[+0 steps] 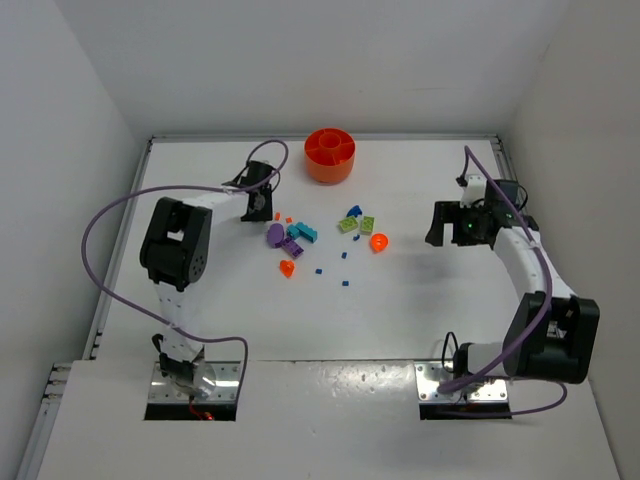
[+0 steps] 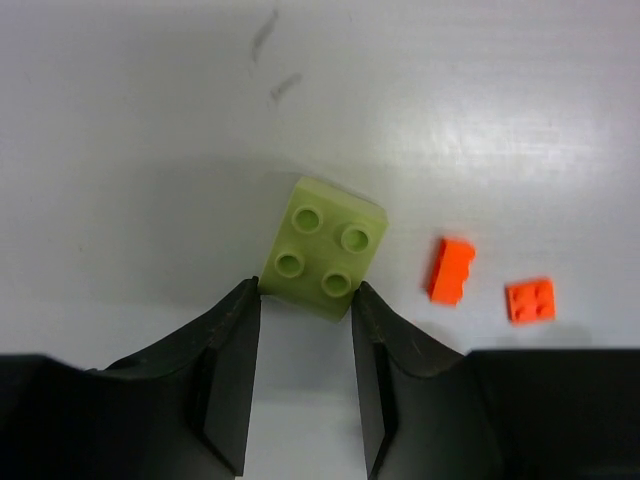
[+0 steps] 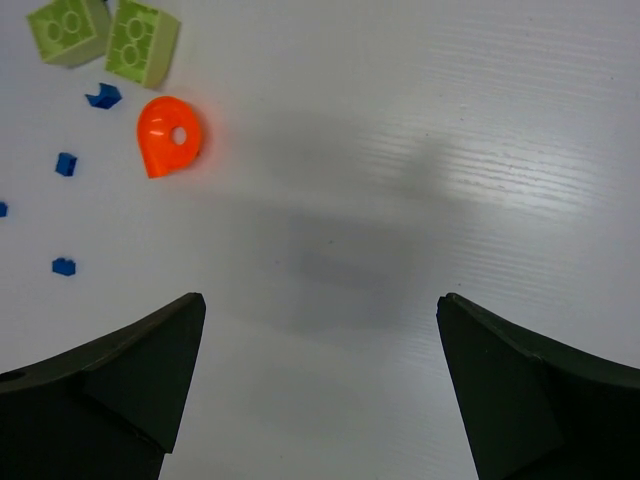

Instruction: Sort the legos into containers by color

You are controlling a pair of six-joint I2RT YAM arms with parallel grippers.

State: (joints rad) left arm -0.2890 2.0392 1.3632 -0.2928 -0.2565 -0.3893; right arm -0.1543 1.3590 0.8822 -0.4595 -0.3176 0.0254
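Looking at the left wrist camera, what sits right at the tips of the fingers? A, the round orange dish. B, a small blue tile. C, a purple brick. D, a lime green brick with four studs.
D: a lime green brick with four studs on top sits at the tips of the left fingers, which touch its near corners on either side.

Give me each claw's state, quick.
Left claw: half closed, tips against the lime green brick; grip cannot be told.
Right claw: open, holding nothing.

No legible text or markings anywhere
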